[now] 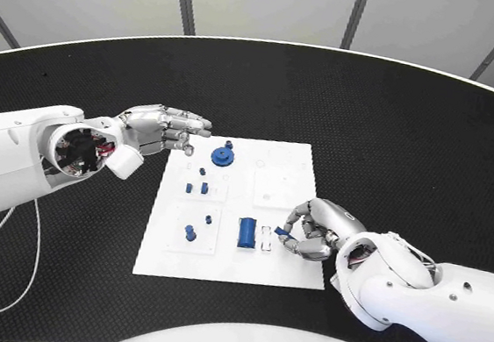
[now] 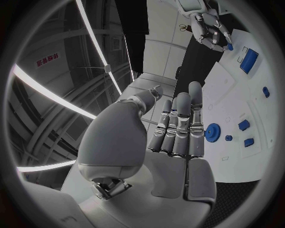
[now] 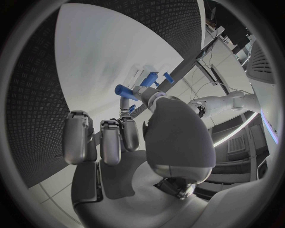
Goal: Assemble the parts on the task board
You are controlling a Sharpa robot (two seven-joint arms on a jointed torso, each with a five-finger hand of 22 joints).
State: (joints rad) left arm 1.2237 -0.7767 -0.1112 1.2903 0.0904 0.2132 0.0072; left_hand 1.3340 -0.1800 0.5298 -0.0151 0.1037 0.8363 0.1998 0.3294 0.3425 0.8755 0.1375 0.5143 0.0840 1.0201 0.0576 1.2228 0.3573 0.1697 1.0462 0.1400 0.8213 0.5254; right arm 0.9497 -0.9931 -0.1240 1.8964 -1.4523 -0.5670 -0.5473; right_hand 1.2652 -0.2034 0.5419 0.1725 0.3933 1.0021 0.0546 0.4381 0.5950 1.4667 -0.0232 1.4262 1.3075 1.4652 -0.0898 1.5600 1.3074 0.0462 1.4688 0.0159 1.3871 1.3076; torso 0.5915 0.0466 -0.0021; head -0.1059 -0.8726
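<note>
Right hand (image 1: 312,228): over the board's (image 1: 276,269) near right part, fingers curled in, pinching a small blue peg (image 1: 280,231) between thumb and a fingertip; the right wrist view shows the same hand (image 3: 128,137) with a blue piece at its fingertips (image 3: 126,99), though how firmly it is gripped cannot be told there. Left hand (image 1: 164,129): beside the board's far left corner, above the black surface (image 1: 395,133), fingers close together and partly bent, holding nothing; the left wrist view shows its fingers (image 2: 178,126) straight and side by side, palm bare. Board: white plate lying flat at the middle of the surface, long side running away from the robot. Parts on the board, all blue: one gear (image 1: 223,157) near the far left corner, seen also in the left wrist view (image 2: 213,132); small pegs (image 1: 198,186) standing in the left column just nearer than the gear; one further small piece (image 1: 190,234) in the near left recess, with another small peg (image 1: 209,216) just beyond it; one block (image 1: 246,232), upright and oblong, in the near middle, just beside the right hand's fingertips and apart from the pinched peg. The block appears again in the left wrist view (image 2: 249,60), near the right hand (image 2: 209,26). Far right square of the board: white, bearing only small marks too fine to tell.
</note>
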